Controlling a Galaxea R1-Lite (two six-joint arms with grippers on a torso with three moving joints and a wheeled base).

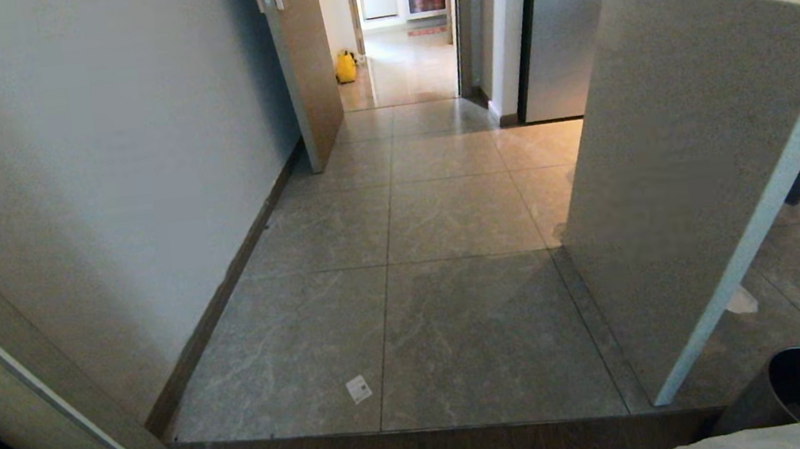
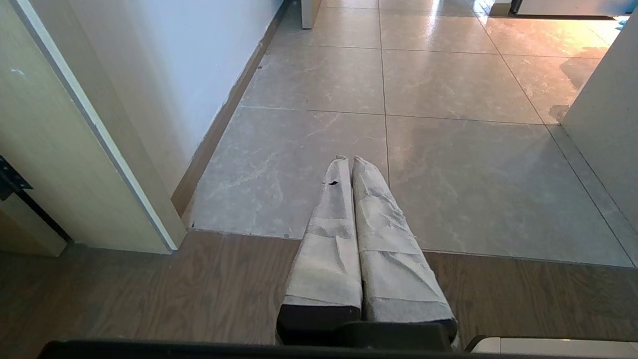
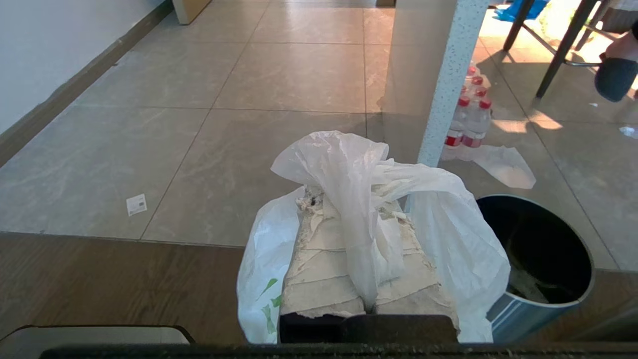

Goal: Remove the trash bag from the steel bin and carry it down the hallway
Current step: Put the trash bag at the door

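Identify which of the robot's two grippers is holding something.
The right gripper: its wrapped fingers are shut on the white trash bag, beside the steel bin. The left gripper is shut on nothing.

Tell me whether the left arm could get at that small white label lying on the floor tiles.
Probably yes. The left tool is shut and holds nothing, and bare tile lies ahead of it; the white label sits low on the tiled floor near the wood edge. Reaching down that far is uncertain.
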